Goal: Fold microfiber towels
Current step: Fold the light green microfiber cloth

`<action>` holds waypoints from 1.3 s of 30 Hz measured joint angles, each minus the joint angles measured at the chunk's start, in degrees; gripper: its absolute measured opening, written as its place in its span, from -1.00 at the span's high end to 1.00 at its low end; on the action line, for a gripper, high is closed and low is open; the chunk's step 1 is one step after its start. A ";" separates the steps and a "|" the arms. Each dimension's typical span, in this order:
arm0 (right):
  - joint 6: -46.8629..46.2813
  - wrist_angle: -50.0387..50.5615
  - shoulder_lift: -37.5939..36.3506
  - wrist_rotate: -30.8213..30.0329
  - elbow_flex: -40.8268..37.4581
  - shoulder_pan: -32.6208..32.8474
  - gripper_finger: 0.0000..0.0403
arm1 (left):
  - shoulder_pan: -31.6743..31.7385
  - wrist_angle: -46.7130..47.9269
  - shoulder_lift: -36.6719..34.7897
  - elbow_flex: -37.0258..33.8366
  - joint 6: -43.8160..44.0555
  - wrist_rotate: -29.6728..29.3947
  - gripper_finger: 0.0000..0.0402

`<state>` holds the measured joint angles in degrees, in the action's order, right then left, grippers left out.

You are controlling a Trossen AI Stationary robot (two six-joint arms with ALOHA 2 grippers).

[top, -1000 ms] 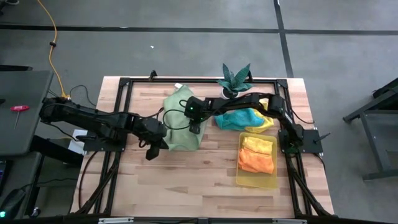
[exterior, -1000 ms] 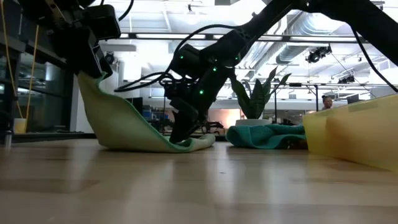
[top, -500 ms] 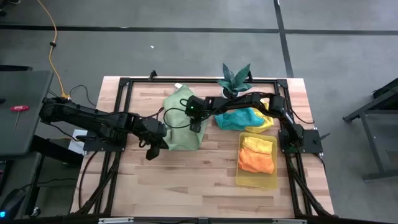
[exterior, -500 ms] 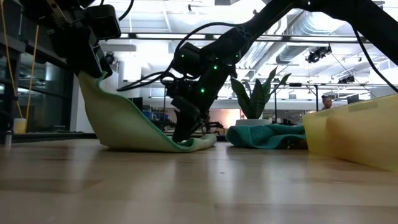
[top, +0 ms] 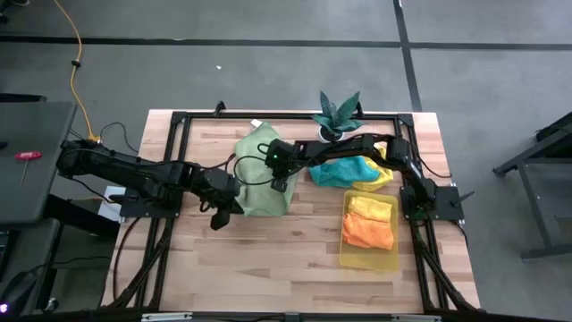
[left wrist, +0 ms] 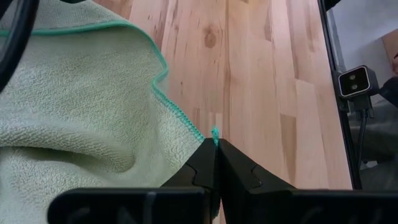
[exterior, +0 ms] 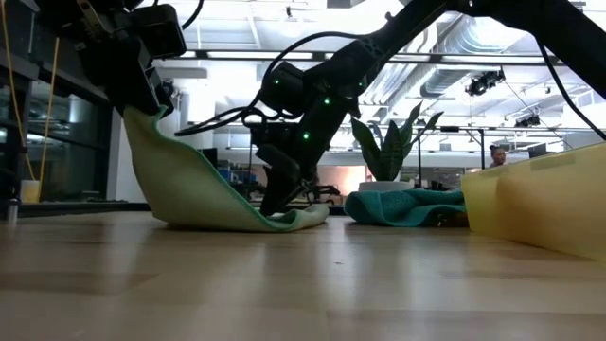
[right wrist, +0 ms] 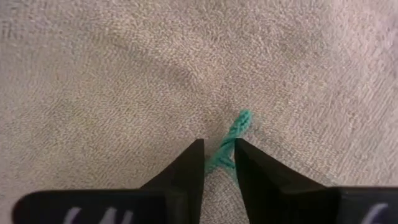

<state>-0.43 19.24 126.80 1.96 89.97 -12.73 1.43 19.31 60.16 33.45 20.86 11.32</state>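
Note:
A pale green towel [top: 259,170] with a teal stitched hem lies near the middle of the table. One corner is raised, and from it the cloth sags in a curve [exterior: 189,189] down to the wood. My left gripper [left wrist: 215,142] is shut on that raised corner, at the towel's near left [top: 219,213]. My right gripper [right wrist: 219,149] is down on the low part of the same towel [exterior: 276,206], its fingers nearly together with a bit of hem between them. My left gripper pinches the towel's corner [left wrist: 214,133] at the teal hem between its two fingertips, slanting down. The corner is held up clear of the table [exterior: 142,112], and the cloth hangs slack below it to the wood. My right gripper has a short piece of teal hem [right wrist: 239,121] between its two fingers, coming steeply from above. The cloth there lies low, on more towel on the table [exterior: 289,218]. One layer or several, I cannot tell.
A teal towel [top: 341,170] and a yellow one [top: 382,175] lie crumpled to the right of the green one. A translucent yellow tray [top: 368,258] at the right holds folded yellow and orange cloths. A potted plant [top: 338,112] stands at the far edge. Bare wood lies near.

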 joint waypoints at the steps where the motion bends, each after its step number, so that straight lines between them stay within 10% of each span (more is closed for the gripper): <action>1: -0.90 0.10 0.00 0.00 0.00 -0.01 0.65 | 0.00 0.00 0.00 0.00 0.00 0.00 1.00; 24: -8.17 0.52 -3.61 2.00 -0.04 -1.63 0.99 | -0.04 0.32 -0.28 0.02 -0.44 0.06 1.00; 39: -3.77 17.79 -14.91 8.35 -0.04 -2.69 1.00 | 8.71 0.62 -9.67 0.11 -3.49 0.57 1.00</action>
<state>-4.20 37.03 111.90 10.30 89.93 -15.43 10.14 19.92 50.49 33.56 17.38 11.89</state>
